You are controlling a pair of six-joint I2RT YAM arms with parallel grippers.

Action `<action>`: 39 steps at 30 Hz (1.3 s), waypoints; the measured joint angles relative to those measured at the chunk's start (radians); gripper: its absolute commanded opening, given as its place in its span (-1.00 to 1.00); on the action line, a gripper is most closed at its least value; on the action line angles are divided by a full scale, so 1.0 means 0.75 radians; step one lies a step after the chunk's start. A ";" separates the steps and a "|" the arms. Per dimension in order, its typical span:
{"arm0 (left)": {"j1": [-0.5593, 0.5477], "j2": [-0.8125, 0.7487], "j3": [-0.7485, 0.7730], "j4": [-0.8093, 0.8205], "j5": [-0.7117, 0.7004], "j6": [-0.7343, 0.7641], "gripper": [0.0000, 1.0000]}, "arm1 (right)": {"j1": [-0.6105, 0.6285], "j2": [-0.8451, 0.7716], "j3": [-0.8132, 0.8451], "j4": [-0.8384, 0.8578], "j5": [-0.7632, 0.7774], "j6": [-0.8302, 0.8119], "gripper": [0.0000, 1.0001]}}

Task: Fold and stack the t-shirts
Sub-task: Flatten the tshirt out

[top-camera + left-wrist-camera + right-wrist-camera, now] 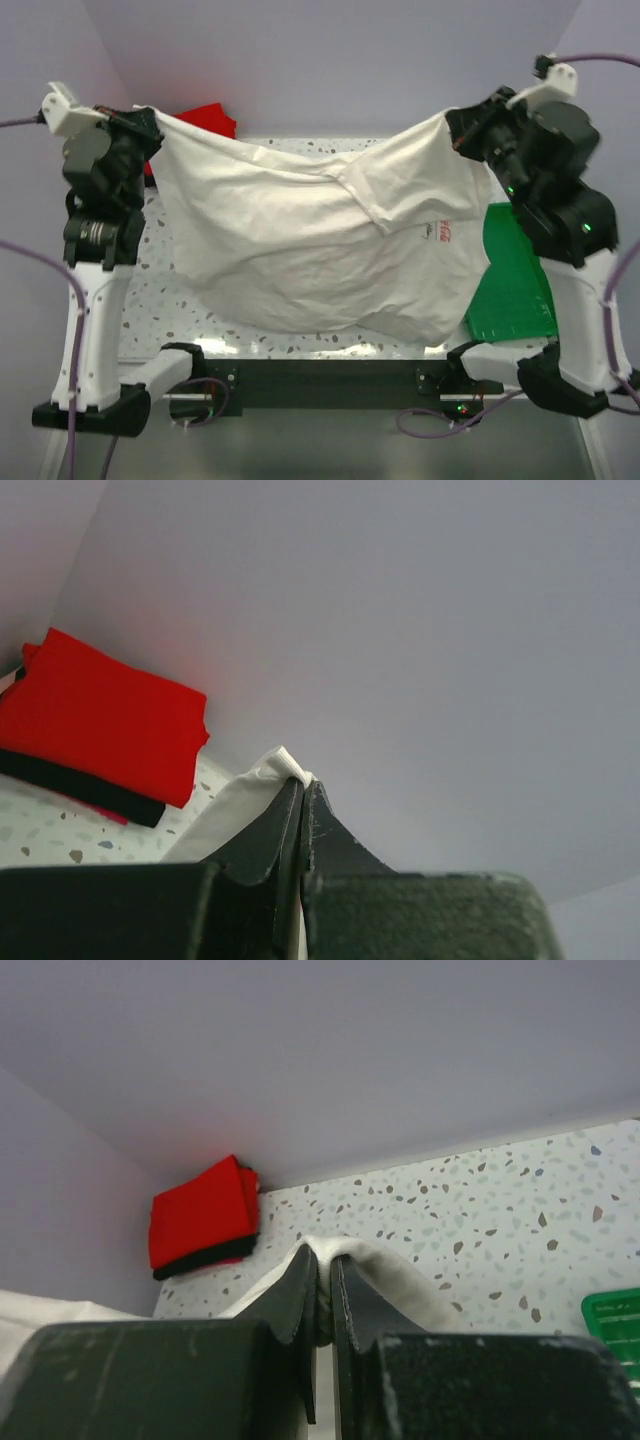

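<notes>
A cream-white t-shirt (pixel 310 250) hangs stretched in the air between both grippers, sagging over the table; a small part of its red print (pixel 443 232) shows at the right. My left gripper (pixel 152 124) is shut on its left top corner, seen as white cloth (pixel 235 798) at my closed fingers in the left wrist view. My right gripper (pixel 458 128) is shut on its right top corner, seen as cloth (pixel 400 1270) in the right wrist view. A folded red shirt (pixel 100 715) lies on a black one (pixel 85 788) at the back left (pixel 208 120).
A green plastic tray (pixel 515 275) lies at the right of the speckled table (pixel 160 290), partly under the hanging shirt; its corner shows in the right wrist view (pixel 612 1312). Purple-grey walls close in the back and sides. Both arm bases stand at the near edge.
</notes>
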 measured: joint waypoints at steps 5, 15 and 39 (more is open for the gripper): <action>0.009 0.420 0.090 0.182 0.019 0.029 -1.00 | -0.016 0.400 0.148 0.159 0.000 -0.044 -1.00; 0.215 1.193 0.992 0.256 0.282 0.008 -1.00 | -0.174 0.971 0.679 0.343 -0.110 -0.037 -1.00; 0.386 0.249 -1.206 0.485 0.488 -0.176 -0.99 | -0.231 0.082 -1.496 0.485 -0.223 0.169 -0.52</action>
